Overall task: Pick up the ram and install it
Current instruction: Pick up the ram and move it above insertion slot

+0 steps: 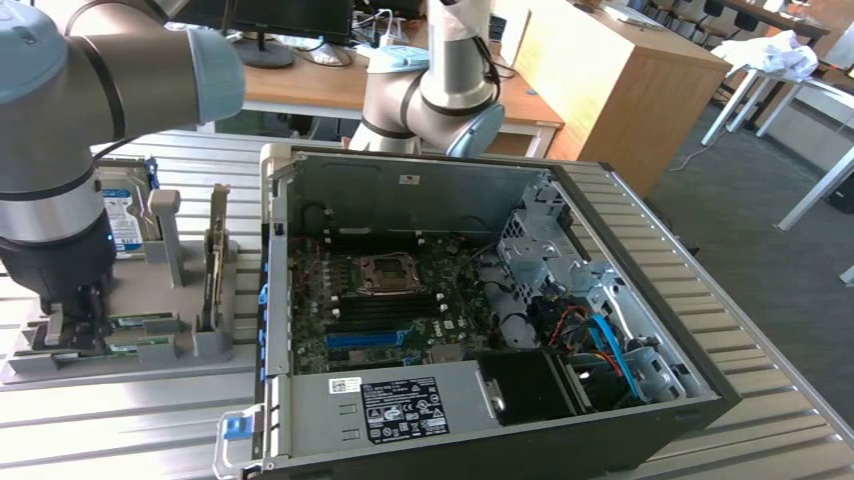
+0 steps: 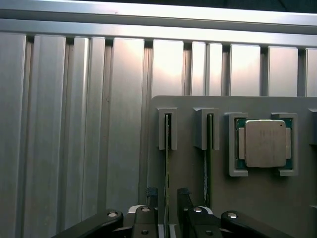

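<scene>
wrist view: the gripper (image 2: 167, 204) stands spread, 1 finger (image 2: 152, 203) on each side of the ram (image 2: 167, 163). the ram stands on edge in its slot of the grey holder (image 2: 188, 106). a thin gap shows on both sides, so nothing is pinched.

exterior view: how much room at the edges?

wrist view: on 1 side the holder's rim is near, then come bare table (image 2: 74, 124) slats. on the other side a 2nd stick (image 2: 208, 163) stands parallel in its own slot, close to that finger. beyond it the processor (image 2: 265, 144) lies in its recess.

exterior view: from here the arm hangs low over the holder at the exterior view's left. the holder is just beside the wall of the computer case (image 1: 400, 190). the case is open on top and its motherboard (image 1: 320, 330) is uncovered.
</scene>
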Robot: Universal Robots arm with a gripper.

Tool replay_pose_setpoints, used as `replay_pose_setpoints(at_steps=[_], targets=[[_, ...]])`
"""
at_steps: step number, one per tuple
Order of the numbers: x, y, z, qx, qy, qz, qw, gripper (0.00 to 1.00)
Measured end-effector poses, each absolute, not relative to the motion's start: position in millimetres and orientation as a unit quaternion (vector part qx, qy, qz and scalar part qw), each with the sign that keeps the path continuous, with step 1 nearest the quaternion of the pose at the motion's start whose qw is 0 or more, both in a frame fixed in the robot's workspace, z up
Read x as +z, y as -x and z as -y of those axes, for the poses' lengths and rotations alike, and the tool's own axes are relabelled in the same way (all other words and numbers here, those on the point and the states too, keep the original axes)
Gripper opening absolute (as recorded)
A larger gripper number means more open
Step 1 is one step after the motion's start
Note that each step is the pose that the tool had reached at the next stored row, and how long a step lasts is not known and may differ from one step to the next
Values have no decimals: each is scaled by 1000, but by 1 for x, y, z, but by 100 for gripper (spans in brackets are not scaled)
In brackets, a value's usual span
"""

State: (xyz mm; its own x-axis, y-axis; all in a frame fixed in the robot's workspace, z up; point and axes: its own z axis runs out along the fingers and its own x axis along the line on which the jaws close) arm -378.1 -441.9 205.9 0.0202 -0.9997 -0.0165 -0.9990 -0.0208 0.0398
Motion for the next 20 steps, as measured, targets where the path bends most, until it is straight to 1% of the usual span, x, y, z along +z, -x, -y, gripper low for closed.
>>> replay_pose_setpoints(at_steps=[20], targets=[[205,361,442,-21,-714,699,7,30]])
